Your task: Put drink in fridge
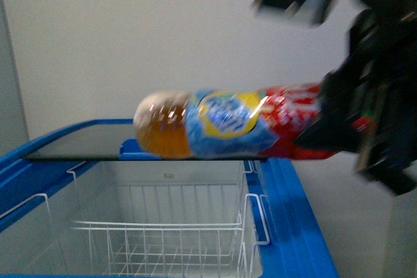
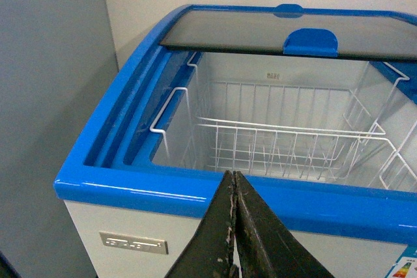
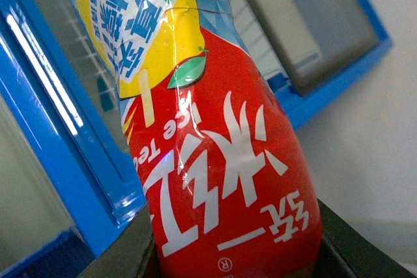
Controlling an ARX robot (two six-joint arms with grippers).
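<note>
The drink (image 1: 221,125) is a bottle of amber liquid with a blue, yellow and red label. It lies sideways in the air above the open fridge (image 1: 300,226). My right gripper (image 1: 332,128) is shut on its red end and comes in from the right, blurred. In the right wrist view the drink (image 3: 215,161) fills the frame between the black fingers of the right gripper (image 3: 234,252). My left gripper (image 2: 233,177) is shut and empty, in front of the fridge's blue front rim (image 2: 130,187). Inside hangs the white wire basket (image 2: 280,148).
The dark glass lid (image 2: 247,27) with its blue handle (image 2: 311,42) is slid to the back, leaving the front half open. A plain grey cabinet (image 2: 45,96) stands close to the fridge's left side. A pale wall lies behind.
</note>
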